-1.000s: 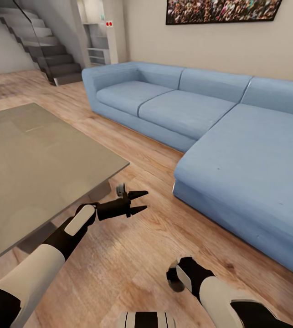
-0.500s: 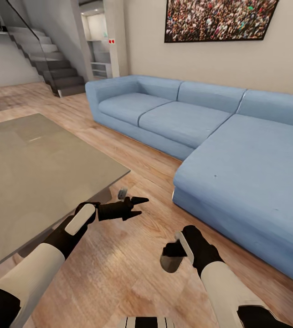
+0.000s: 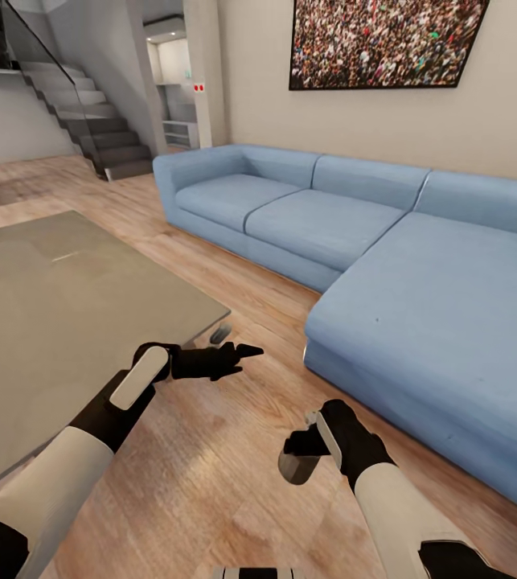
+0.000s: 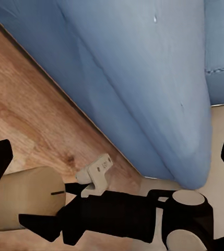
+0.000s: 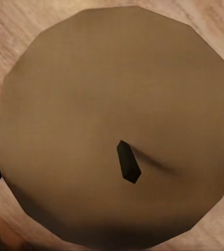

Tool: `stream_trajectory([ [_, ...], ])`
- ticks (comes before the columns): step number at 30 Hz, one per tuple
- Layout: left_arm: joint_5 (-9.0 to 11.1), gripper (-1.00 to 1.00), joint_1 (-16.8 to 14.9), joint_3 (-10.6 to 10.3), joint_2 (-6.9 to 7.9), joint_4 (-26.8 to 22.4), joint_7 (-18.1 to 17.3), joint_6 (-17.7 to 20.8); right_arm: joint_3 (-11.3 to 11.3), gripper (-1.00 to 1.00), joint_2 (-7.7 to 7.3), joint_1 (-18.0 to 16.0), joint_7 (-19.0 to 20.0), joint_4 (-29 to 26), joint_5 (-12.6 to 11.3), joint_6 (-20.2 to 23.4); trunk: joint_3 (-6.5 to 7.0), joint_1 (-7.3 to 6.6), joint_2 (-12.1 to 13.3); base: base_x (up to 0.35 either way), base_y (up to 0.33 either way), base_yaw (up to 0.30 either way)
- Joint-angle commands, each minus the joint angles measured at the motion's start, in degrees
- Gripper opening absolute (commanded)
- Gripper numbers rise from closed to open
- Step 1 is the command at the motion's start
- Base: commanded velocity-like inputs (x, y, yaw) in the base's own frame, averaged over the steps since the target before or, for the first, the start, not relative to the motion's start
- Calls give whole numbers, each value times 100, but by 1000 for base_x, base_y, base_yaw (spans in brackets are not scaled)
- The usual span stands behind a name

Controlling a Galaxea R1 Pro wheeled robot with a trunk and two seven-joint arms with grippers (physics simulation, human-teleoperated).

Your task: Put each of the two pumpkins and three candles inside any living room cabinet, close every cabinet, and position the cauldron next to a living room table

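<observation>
my right tool (image 3: 297,465) is clamped round a candle (image 3: 293,468), held low over the floor between the worktop (image 3: 65,322) and sofa (image 3: 419,305). it looks light, stiff and probably waxy-slick, so i'd grip mid-body. my left tool (image 3: 246,352) is empty, apparently spread.

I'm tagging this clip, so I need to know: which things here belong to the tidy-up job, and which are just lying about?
Job:
candle, clamped in the right gripper
left gripper, open and holding nothing
table

Just about:
blue sofa
wall picture
stairs
</observation>
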Motion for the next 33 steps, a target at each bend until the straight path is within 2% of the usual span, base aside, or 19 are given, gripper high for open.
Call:
stream_trajectory([
  [1,-2,100,0,0,0,-1,23,1,0,-100,0,1,1,3,3,-4,18,-22,42,0,0,0],
  [4,-1,100,0,6,0,-1,147,16,0,-100,0,1,1,9,3,-11,72,-88,162,0,0,0],
  [6,0,100,0,9,-13,-2,462,28,0,-100,0,1,1,17,-5,-15,108,-132,242,0,0,0],
  [7,0,100,0,9,-15,-2,491,29,0,-100,0,1,1,27,-2,-15,126,-154,282,0,0,0],
  [18,-9,100,0,-17,-17,14,521,47,0,-100,0,1,1,52,3,-32,324,-396,724,0,0,20],
  [33,19,100,0,-17,-26,7,521,54,-5,-100,-20,1,1,41,4,-39,619,-725,1325,0,0,259],
])
